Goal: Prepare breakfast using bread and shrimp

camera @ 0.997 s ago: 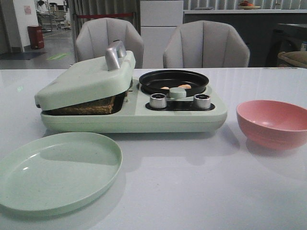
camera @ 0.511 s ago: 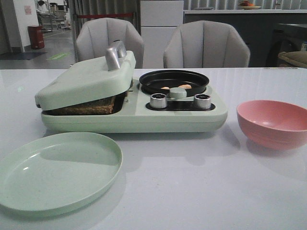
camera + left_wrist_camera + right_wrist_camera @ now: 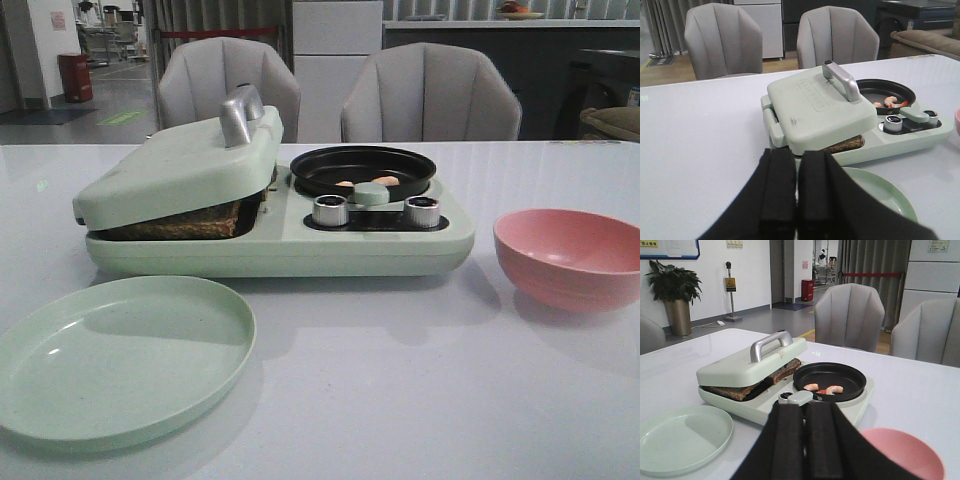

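Observation:
The bread [image 3: 185, 224] lies in the left half of a pale green breakfast maker [image 3: 280, 235], pressed under its tilted lid [image 3: 180, 170] with a silver handle; only the browned edge shows, also in the right wrist view [image 3: 747, 386] and left wrist view [image 3: 845, 145]. The shrimp [image 3: 366, 182] lie in the black round pan [image 3: 362, 168] on the right half, also in the right wrist view [image 3: 823, 388] and left wrist view [image 3: 891, 101]. My left gripper [image 3: 796, 165] is shut and empty, back from the maker. My right gripper [image 3: 804, 412] is shut and empty, in front of the knobs. Neither shows in the front view.
A pale green plate [image 3: 115, 355] lies in front of the maker at the left. A pink bowl [image 3: 572, 255] stands at the right. Two silver knobs [image 3: 330, 210] sit on the maker's front. Two grey chairs [image 3: 430, 95] stand behind the table.

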